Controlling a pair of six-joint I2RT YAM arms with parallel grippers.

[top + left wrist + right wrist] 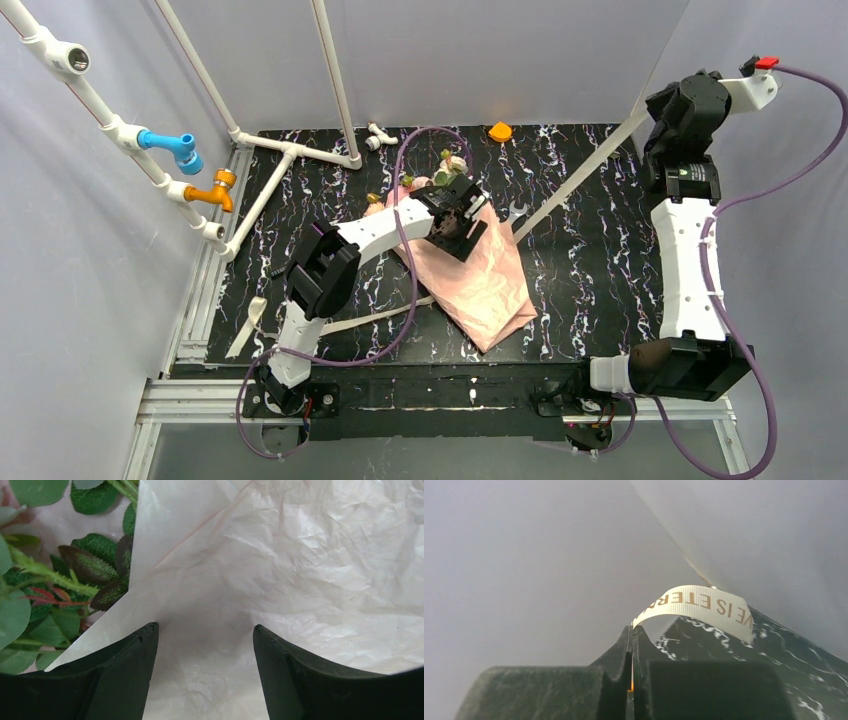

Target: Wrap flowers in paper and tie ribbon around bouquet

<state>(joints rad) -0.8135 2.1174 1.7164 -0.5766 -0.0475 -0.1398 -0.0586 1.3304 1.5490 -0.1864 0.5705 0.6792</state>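
Overhead view of a black, white-veined marbled counter [600,280]. At centre, a large crinkled salmon-pink paper sheet [485,285], folded loosely over a small bunch of pale pink and cream roses with green leaves [450,165], blooms poking out at the far end. Directly above the fold, the left gripper [205,630], black fingers [120,675] apart and holding nothing, paper just below, leaves just beside. Far right and raised well off the counter, the right gripper [632,630], fingers pressed together on the end of a flat cream fabric ribbon with gold lettering [704,605]. From that clamp, a taut slanting line of ribbon down to the right edge of the paper, beside a steel spanner [516,210]. Apparently passing beneath the sheet and out again toward the near left.

Likely trouble from here:
- With nothing pinning the wrap, springing open of the thin paper and loss of the cone shape.
- Further pull on the taut ribbon: risk of dragging the light bundle sideways, tearing the sheet's edge, or snagging on the spanner.
- Narrow hold on a limp, slick strip: risk of slipping free.
- Closing the left fingers low: risk of pinching only paper, or crushing leaves and stems.
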